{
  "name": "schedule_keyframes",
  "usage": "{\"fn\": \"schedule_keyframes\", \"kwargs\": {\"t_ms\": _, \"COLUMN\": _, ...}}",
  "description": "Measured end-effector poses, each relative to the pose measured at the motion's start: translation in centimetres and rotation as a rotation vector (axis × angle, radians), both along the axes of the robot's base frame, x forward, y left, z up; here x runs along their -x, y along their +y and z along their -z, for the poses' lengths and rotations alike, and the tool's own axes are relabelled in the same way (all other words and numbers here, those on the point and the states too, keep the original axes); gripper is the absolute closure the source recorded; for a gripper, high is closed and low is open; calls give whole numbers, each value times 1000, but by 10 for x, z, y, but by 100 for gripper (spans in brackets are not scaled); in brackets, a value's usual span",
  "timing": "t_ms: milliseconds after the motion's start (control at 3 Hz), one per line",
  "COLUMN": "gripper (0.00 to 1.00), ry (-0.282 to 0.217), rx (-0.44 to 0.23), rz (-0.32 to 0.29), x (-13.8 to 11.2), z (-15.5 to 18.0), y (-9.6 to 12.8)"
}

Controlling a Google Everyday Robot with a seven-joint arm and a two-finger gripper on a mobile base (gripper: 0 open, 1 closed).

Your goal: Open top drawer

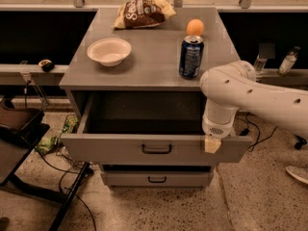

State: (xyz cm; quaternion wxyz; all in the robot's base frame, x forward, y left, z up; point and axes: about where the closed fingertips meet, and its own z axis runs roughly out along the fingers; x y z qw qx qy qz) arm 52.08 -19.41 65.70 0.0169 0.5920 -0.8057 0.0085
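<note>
The top drawer of the grey cabinet stands pulled far out, its flat grey front panel facing me with a small black bar handle. Its deep dark interior shows no contents. My gripper hangs from the white arm at the drawer front's upper right edge, to the right of the handle and touching or just over the panel's rim. One narrower drawer with a black handle shows below the open one.
On the cabinet top stand a white bowl, a chip bag, an orange and a blue can. A black stand and cables lie at the left. Bottles stand at the right.
</note>
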Motion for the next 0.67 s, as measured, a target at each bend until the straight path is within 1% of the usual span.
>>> {"fn": "schedule_keyframes", "kwargs": {"t_ms": 333, "gripper": 100, "ry": 1, "rx": -1, "rz": -1, "x": 4, "z": 0, "y": -1}}
{"fn": "schedule_keyframes", "kwargs": {"t_ms": 667, "gripper": 100, "ry": 5, "rx": -2, "rz": -5, "x": 13, "z": 1, "y": -3}}
